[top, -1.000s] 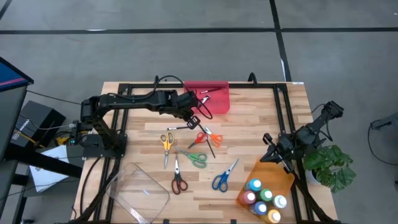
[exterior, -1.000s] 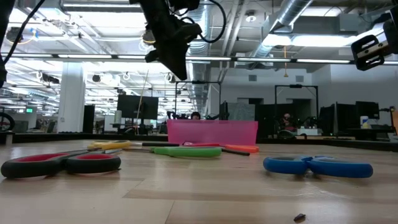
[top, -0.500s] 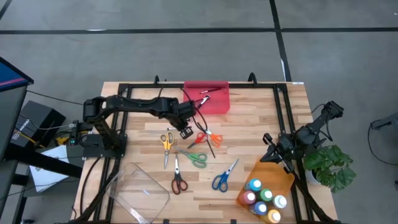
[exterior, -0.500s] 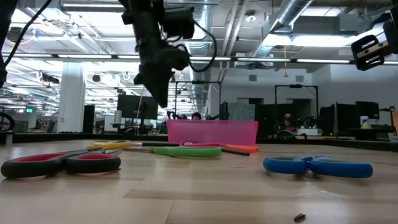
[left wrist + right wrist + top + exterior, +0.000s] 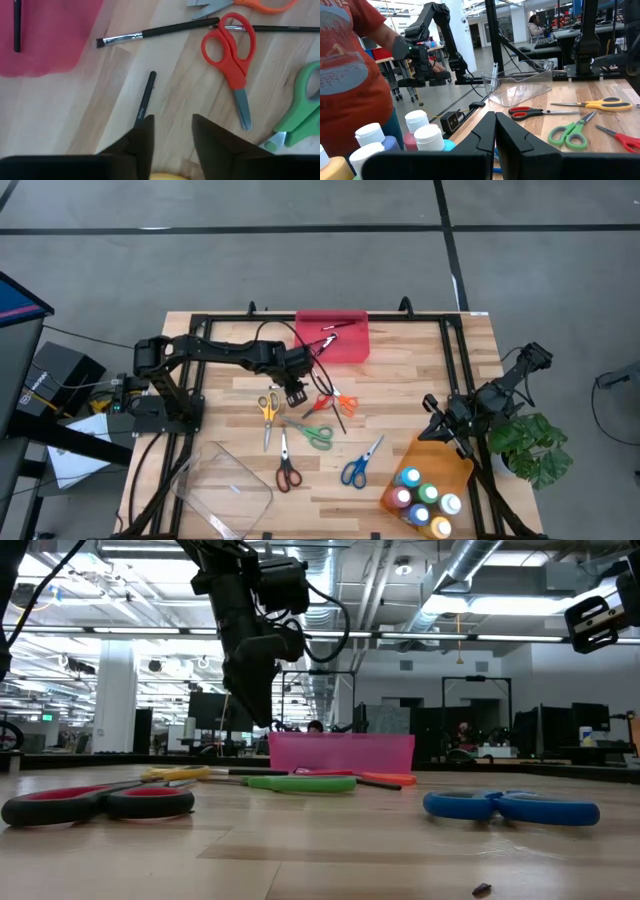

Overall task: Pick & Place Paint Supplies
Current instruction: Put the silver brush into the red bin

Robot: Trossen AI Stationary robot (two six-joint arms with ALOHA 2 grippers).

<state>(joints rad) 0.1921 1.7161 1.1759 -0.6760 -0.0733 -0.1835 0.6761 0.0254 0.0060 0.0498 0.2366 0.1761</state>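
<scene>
I pulled my left gripper (image 5: 296, 387) back from the red tray (image 5: 345, 345) and down toward the table. Now it hangs open over a short black brush (image 5: 145, 98), near the yellow scissors (image 5: 268, 410).

A robotics lab in a large open industrial hall.

The low view shows exposed ducts (image 5: 470, 580) and pipes under a high ceiling, strip lights, and rows of desks with monitors (image 5: 215, 710) behind the wooden table (image 5: 330, 840). In the right wrist view another robot arm (image 5: 427, 30) stands at the edge of the table, and a person in a red shirt (image 5: 350, 75) is close by. From above, the table (image 5: 400, 380) sits on a grey concrete floor (image 5: 300, 260) with dark lines.
</scene>
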